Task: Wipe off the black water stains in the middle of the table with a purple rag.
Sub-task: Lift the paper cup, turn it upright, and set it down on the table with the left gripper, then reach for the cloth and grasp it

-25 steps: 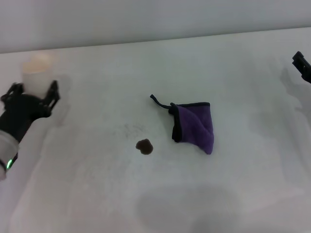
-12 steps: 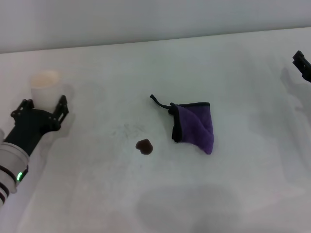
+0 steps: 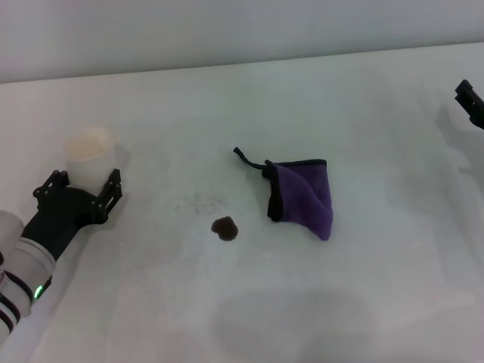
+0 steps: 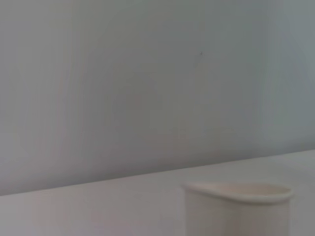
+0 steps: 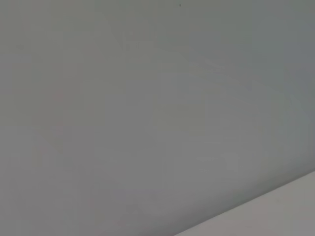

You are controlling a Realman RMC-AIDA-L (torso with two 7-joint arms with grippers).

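Purple rag [image 3: 304, 198]: soft, light, will bunch — pinch thick folded edge; left gripper [image 3: 82, 184] closed on the paper cup; right gripper [image 3: 470, 101] state unclear.

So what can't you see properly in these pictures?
- Right claw: head view, cut off by the edge.
- Paper cup: left wrist view, its base runs off the picture.
- Purple rag and black stain: in neither wrist view.
- Left claw: closed on the paper cup, absent from its own wrist view.

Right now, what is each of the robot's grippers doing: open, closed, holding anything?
Left gripper: closed, holding the white paper cup.
Right gripper: at the table's right edge, state cannot be told.
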